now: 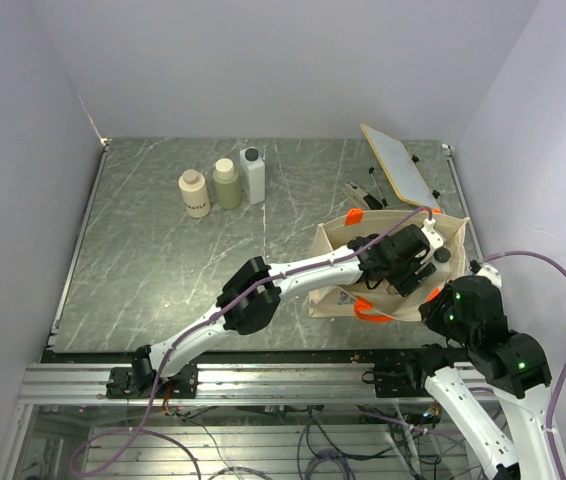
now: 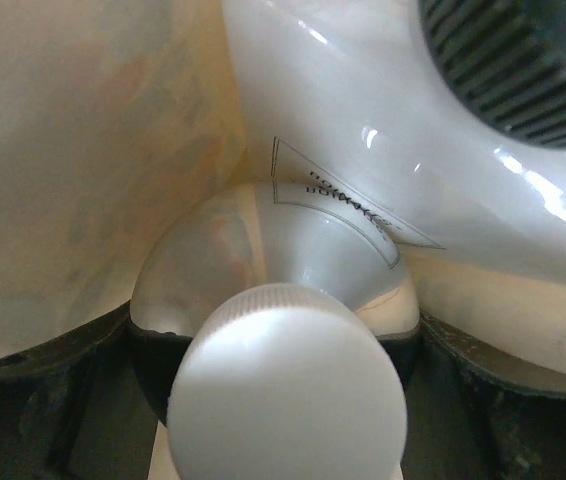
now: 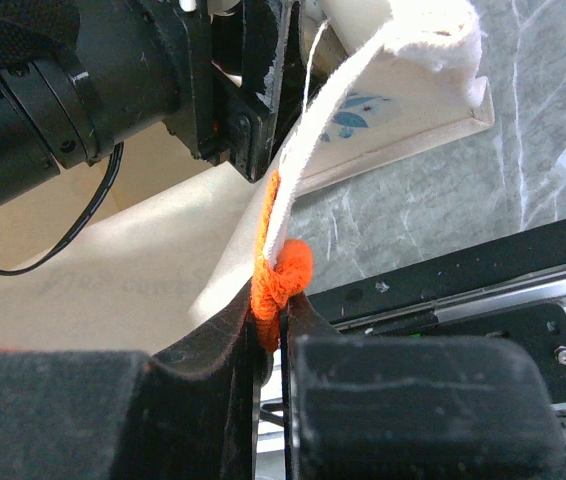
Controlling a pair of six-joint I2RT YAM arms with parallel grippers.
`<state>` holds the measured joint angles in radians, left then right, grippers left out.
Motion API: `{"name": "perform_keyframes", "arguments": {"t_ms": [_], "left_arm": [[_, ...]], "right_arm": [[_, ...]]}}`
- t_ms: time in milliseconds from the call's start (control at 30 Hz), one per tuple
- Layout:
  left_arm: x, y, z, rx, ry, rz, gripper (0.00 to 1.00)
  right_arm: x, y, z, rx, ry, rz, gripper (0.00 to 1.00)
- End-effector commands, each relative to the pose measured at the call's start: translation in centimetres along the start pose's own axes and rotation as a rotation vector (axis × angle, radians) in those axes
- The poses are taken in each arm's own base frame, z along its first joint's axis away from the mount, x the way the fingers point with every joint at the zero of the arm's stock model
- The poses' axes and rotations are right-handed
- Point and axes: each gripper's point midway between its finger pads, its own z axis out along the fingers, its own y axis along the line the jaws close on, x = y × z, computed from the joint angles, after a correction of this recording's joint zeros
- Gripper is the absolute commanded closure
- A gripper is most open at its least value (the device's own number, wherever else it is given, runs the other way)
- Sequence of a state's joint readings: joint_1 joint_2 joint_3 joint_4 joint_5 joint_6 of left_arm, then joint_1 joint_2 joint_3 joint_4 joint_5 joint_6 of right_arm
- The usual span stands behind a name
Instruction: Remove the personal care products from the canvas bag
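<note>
Near the desk's front right corner, pinches the orange handle of the canvas bag in the closed right gripper and clamps the left gripper, deep inside the bag, on a round white-capped bottle beside a black-capped white bottle.

Five bottles, one bag and one board by my count.
I count three standing on the table: a cream round bottle, an olive-green cylinder and a white rectangular bottle. Two more sit inside the one canvas bag: a white-capped round bottle and a black-capped white bottle. There is one tan board.
</note>
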<state>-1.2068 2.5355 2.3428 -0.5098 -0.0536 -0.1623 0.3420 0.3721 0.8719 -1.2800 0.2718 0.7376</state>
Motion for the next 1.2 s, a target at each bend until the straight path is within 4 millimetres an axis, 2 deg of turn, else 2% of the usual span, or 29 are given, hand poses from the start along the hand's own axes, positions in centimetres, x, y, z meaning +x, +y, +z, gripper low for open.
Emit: {"name": "perform_keyframes", "arguments": {"t_ms": [0, 67, 267, 500, 667, 767, 900, 1033, 1167], "left_arm": [[-4.8, -0.2, -2.1, 0.022, -0.140, 0.011, 0.57], [-5.8, -0.2, -3.2, 0.022, -0.164, 0.011, 0.74], [-8.9, 0.1, -7.4, 0.001, -0.231, 0.026, 0.91], [-12.9, -1.2, -12.9, 0.081, -0.321, 0.015, 0.93], [-14.8, -1.6, -17.2, 0.156, -0.360, -0.035, 0.93], [-16.8, -1.2, -21.6, 0.221, -0.415, -0.088, 0.93], [-18.6, 0.6, -26.0, 0.252, -0.472, -0.163, 0.93], [-20.1, 4.8, -30.4, 0.264, -0.555, -0.326, 0.93], [-20.7, 8.8, -34.9, 0.243, -0.643, -0.427, 0.93]], "right_arm": [[0.3, 0.2, 0.4, -0.010, 0.010, -0.025, 1.00], [0.2, 0.2, 0.3, -0.012, 0.008, -0.024, 1.00], [0.2, 0.1, 0.2, -0.015, -0.005, -0.014, 1.00], [0.1, -0.1, 0.1, -0.012, -0.018, 0.002, 1.00], [0.0, -0.2, 0.0, -0.015, -0.030, 0.012, 1.00], [0.0, -0.2, 0.0, -0.016, -0.038, 0.018, 1.00], [-0.1, -0.3, 0.0, -0.020, -0.047, 0.022, 1.00], [-0.1, -0.3, -0.1, -0.025, -0.053, 0.025, 1.00], [-0.1, -0.2, -0.1, -0.029, -0.057, 0.026, 1.00]]}}
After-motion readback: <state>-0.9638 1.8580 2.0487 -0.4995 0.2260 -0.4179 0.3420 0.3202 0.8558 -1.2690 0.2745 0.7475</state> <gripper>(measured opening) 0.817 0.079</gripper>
